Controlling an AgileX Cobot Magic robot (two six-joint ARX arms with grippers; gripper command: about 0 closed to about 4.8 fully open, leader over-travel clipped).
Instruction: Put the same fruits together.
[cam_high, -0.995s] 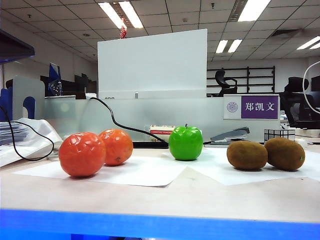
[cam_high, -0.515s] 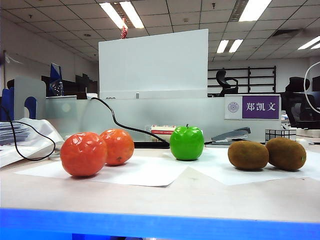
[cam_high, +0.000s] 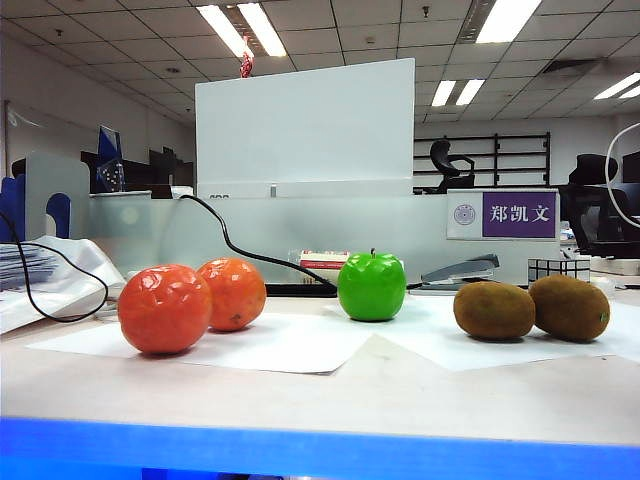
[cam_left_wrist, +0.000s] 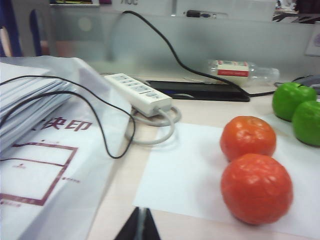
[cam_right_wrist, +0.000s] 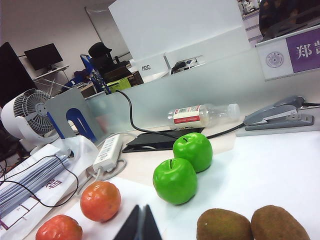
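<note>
Desk (cam_high: 400, 390) scene unchanged, paired fruits (cam_high: 371, 286) unmoved, left hand (cam_left_wrist: 138, 225), right hand (cam_right_wrist: 139, 224) clenched empty.

Across the exterior view, apart from the dark robot part gone from the upper left edge, the only difference is a slight frame shift: half a second ago the whole scene sits marginally to the right, and now it lies back where it was a second ago. The fruit on the table show no displacement relative to one another.
</note>
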